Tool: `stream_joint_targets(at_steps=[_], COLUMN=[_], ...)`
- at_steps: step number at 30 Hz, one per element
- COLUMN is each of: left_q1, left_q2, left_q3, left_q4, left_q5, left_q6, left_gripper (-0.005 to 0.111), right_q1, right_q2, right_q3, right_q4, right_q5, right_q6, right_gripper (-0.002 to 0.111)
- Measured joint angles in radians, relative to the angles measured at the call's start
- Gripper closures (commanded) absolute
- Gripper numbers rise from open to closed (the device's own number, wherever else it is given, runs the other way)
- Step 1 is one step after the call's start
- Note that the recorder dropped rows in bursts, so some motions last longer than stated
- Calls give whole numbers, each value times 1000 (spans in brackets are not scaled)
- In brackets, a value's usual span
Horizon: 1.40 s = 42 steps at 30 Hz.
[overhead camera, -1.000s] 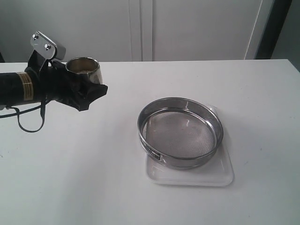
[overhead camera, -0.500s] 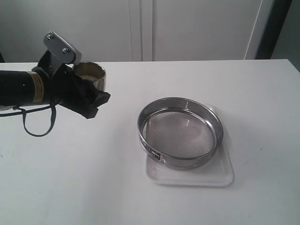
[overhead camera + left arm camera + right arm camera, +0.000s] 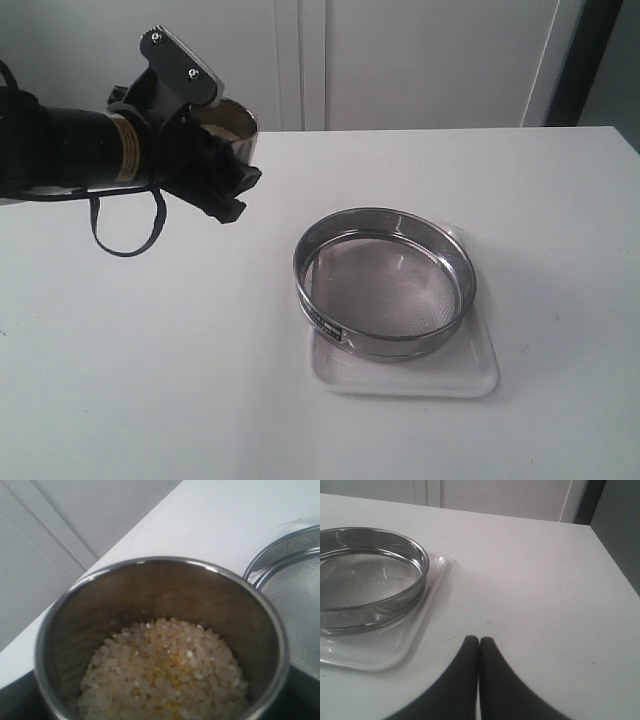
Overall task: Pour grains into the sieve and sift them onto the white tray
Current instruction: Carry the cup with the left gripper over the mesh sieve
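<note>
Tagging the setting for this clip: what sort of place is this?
Probably a lab or test bench, not a home kitchen: a white table, plain pale cabinet doors behind it, and on show only a steel sieve on a white tray plus a metal cup of grains.

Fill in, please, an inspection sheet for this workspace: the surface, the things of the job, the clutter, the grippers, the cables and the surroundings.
Surface: flat white table, with a few tiny marks.
Job's things: wide round stainless-steel sieve stands on the flat white plastic tray, its mesh empty; yellow and whitish grains lie in a small round steel cup.
Clutter: nothing seen.
Grippers: left gripper holds the cup in the air, not yet over the sieve; right gripper shut, empty, near the tray.
Cables: black cable loop hangs under the left arm.
Surroundings: pale cabinet doors behind the table.
</note>
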<state>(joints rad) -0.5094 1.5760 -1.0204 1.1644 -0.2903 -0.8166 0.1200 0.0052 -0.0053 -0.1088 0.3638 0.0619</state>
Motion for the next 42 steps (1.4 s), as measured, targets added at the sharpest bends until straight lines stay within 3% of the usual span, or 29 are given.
stream_joint_targets(at_steps=[18, 30, 42], left_q1=[-121, -247, -257], left_q2=[174, 244, 284], left_q3=[-170, -248, -253], left_q4=[21, 35, 35], left_q5=[162, 359, 385], left_q6=[15, 194, 238], left_gripper=[107, 107, 107], right_q1=[0, 0, 0], right_q2=[0, 0, 0], right_q3=[0, 0, 0], right_q4=[0, 0, 0], right_q5=[0, 0, 0], right_q6=[2, 2, 2], right_gripper=[108, 108, 108])
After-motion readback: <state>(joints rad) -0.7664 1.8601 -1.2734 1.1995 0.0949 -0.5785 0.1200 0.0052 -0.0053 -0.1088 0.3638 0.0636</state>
